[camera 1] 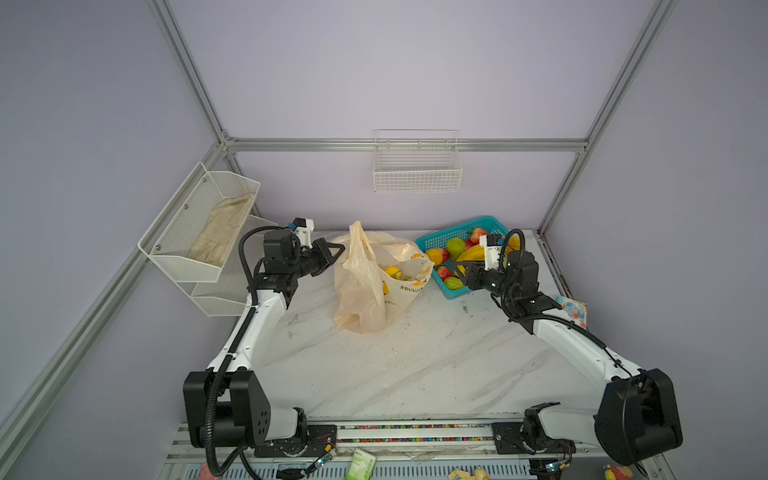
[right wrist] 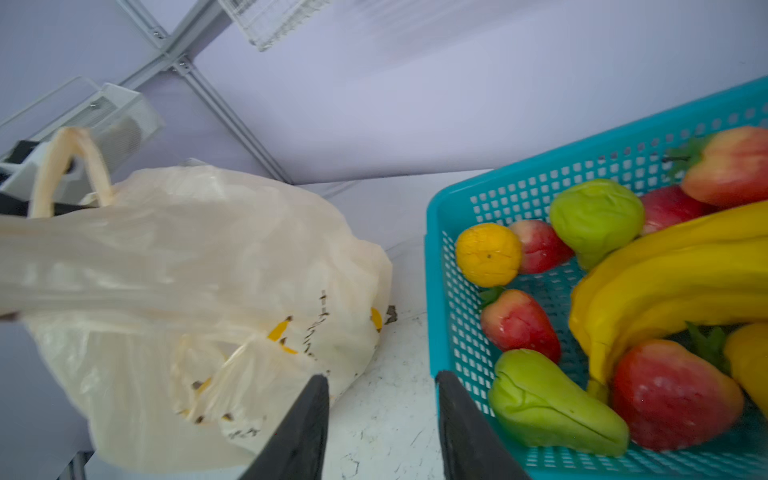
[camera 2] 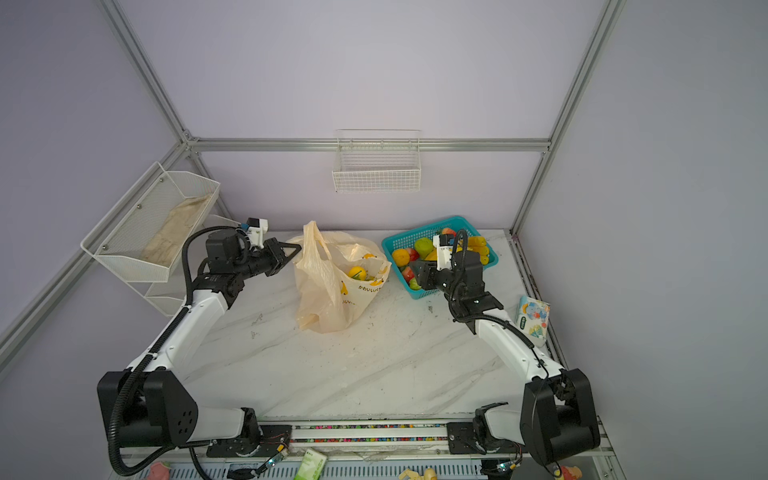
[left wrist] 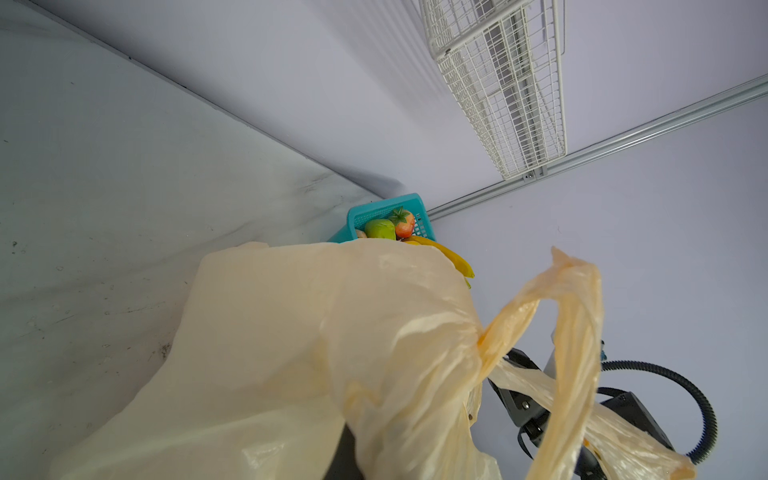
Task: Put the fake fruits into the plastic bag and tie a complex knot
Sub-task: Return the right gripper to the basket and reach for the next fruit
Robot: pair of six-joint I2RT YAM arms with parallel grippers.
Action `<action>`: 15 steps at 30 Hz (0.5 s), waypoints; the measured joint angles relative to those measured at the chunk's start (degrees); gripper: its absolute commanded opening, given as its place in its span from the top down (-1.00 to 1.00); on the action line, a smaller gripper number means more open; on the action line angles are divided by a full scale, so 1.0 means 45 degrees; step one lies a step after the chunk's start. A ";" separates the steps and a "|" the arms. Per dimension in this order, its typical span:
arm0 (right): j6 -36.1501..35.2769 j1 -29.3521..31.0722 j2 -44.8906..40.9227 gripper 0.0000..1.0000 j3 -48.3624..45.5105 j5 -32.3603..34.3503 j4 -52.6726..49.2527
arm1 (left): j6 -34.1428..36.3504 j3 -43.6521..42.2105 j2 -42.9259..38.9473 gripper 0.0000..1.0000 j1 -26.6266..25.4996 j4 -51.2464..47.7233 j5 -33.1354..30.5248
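two arms in a top view: left gripper [camera 1: 337, 249], closed, seemingly pinched the edge of the thin cream plastic bag [camera 1: 374, 299]. left wrist view: bag [left wrist: 291, 332] hid its jaws. right wrist view: right gripper [right wrist: 382, 376], parted and empty, sat between bag and teal mesh basket [right wrist: 540, 166] holding glossy toy fruits [right wrist: 552, 411].

Pale lilac panel walls [camera 1: 415, 62] on three sides, framed by silver aluminium rails [camera 1: 316, 144], in soft even light. The white grey-veined marble-look bench [camera 1: 415, 365] is scuffed with dark specks. A white wire basket [camera 1: 417, 176] hangs on the back rail, and a white mesh two-tier shelf [camera 1: 178, 232] on the left wall holds a crumpled beige cloth [camera 1: 222, 232].
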 measured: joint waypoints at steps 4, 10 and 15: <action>0.0321 0.0005 0.2720 -0.47 0.1642 0.0981 0.0107 | 0.0000 0.0000 0.0000 1.00 0.0005 0.0010 -0.0015; 0.0957 0.0010 0.6547 -0.68 0.4522 0.1554 -0.0185 | -0.0005 0.0000 0.0000 1.00 0.0005 0.0015 0.0019; 0.1360 0.0010 0.8704 -0.68 0.6445 0.1656 -0.0665 | -0.0005 0.0000 0.0000 1.00 0.0005 0.0019 0.0049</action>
